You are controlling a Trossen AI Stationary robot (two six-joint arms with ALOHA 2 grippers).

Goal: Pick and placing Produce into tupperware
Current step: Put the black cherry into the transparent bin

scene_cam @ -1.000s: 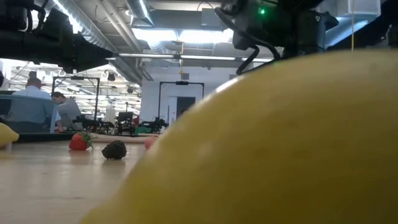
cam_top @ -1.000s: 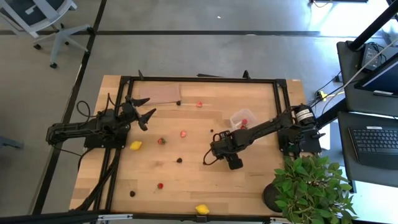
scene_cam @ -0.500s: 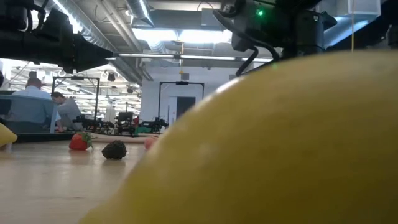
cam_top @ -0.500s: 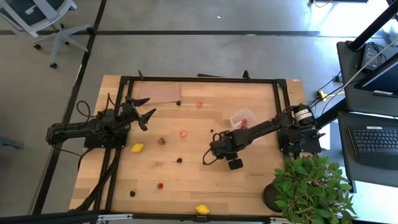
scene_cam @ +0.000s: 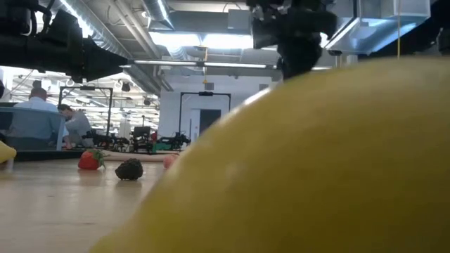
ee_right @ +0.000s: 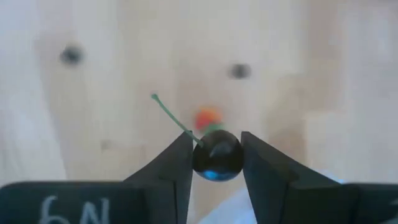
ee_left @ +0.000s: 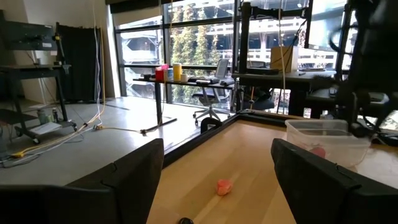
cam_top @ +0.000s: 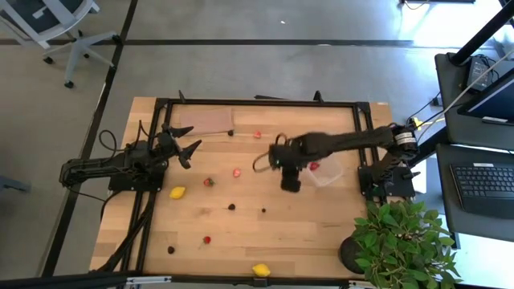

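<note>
My right gripper [cam_top: 283, 163] hangs high over the middle of the table, just left of the clear tupperware [cam_top: 332, 175], shut on a small dark round berry [ee_right: 217, 158] with a green stem [ee_right: 174, 115]. The tupperware holds a red piece [cam_top: 314, 166]. Loose produce lies on the wood: a lemon [cam_top: 177, 192], strawberries [cam_top: 208, 182] [cam_top: 237, 172] [cam_top: 258, 135] and dark berries [cam_top: 231, 206] [cam_top: 263, 210]. A second lemon [cam_top: 261, 270] at the near edge fills most of the low view [scene_cam: 316, 176]. My left gripper [cam_top: 189, 148] waits open at the left. My right gripper pinches the berry's round sides [ee_right: 200, 158] between its two fingers [ee_right: 177, 165]. The fingers point down from above. The berry is lifted clear of the table, and its stem sticks out free beyond the fingers.
A flat brown sheet [cam_top: 205, 119] lies at the far left of the table. A potted plant [cam_top: 401, 241] stands at the near right corner. A black frame [cam_top: 357, 120] borders the table. More red [cam_top: 206, 239] and dark [cam_top: 170, 250] pieces lie toward the near edge.
My right gripper has risen from low over the table's middle and swung toward the far edge, ending beside the tupperware, and it has rolled about its own axis on the way. The rest of the produce lies as before.
</note>
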